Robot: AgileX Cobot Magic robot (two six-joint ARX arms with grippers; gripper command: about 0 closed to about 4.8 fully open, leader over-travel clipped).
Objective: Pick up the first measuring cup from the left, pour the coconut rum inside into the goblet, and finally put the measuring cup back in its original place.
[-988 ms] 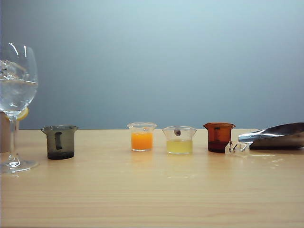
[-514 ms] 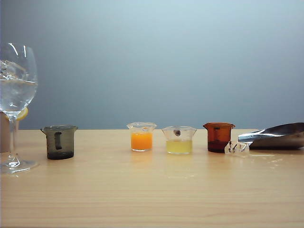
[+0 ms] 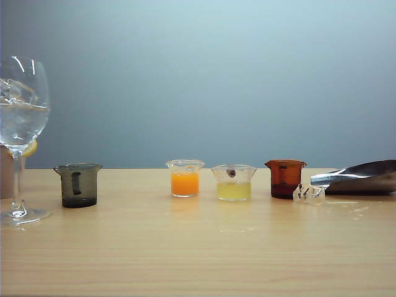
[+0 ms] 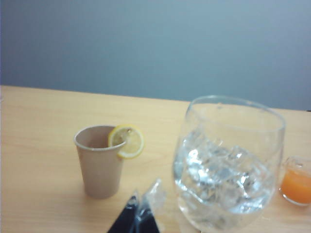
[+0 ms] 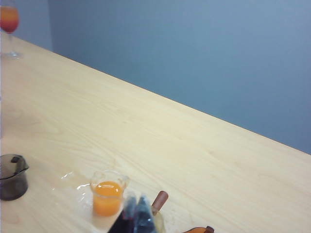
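The smoky dark-grey measuring cup (image 3: 78,184) stands upright on the table, first from the left in the row of cups, with nothing touching it. Through its dark wall I cannot tell whether it holds any coconut rum. To its left stands the goblet (image 3: 21,124), its bowl holding ice and clear liquid. My left gripper (image 4: 143,206) hangs shut and empty just in front of the goblet (image 4: 228,165); the exterior view does not show it. My right gripper (image 3: 308,193) hangs shut and empty high above the table, far from the measuring cup (image 5: 11,177).
An orange-filled cup (image 3: 184,178) and a pale-yellow cup (image 3: 234,182) stand mid-row. A metal scoop (image 3: 362,176) lies at the far right. A paper cup with a lemon slice (image 4: 101,160) stands behind the goblet. A glass with a red drink (image 5: 9,24) stands far off.
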